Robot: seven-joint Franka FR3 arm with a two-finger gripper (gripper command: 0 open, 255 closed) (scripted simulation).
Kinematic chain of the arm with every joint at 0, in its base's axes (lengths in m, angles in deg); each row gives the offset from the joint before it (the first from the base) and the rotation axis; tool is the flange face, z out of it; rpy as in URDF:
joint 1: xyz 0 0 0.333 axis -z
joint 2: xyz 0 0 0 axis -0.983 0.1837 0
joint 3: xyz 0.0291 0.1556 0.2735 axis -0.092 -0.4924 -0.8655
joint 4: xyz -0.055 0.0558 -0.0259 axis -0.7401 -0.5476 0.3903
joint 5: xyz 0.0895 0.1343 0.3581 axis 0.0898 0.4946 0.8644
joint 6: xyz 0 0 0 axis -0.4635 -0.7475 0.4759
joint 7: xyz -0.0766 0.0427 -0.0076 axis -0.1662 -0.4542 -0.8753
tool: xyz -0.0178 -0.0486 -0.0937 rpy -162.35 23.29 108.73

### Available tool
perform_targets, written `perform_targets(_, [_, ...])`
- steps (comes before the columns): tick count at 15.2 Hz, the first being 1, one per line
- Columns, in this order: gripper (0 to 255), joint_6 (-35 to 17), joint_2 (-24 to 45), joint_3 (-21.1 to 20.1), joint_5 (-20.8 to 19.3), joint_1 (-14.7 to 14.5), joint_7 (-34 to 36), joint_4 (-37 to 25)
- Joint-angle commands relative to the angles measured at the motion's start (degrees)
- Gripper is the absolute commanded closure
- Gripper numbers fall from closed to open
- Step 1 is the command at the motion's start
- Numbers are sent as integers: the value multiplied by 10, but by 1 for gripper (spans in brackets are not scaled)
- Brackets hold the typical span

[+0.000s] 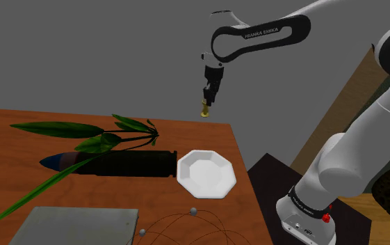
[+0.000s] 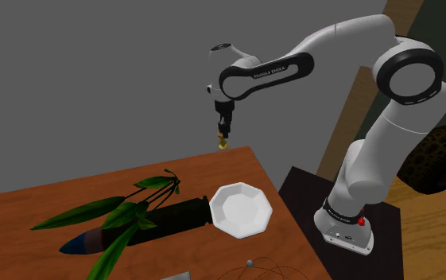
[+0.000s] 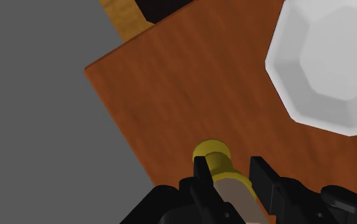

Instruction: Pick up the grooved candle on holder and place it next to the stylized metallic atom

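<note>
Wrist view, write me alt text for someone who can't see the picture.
Two black fingers clasp a pale candle on a yellow-gold holder above the corner of a reddish-brown wooden table. A white octagonal dish sits on the table to one side of the fingers, with flat grey beyond the table's edge.

White octagonal dish (image 1: 206, 174) just beside a leafy plant (image 1: 54, 129) lying on the brown table (image 1: 186, 136)
</note>
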Motion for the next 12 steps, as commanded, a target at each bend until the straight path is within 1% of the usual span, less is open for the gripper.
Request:
perform_targets(1, [255, 15, -4, 0, 0, 0, 0, -10])
perform_targets(12, [255, 99, -13, -1, 1, -1, -3, -86])
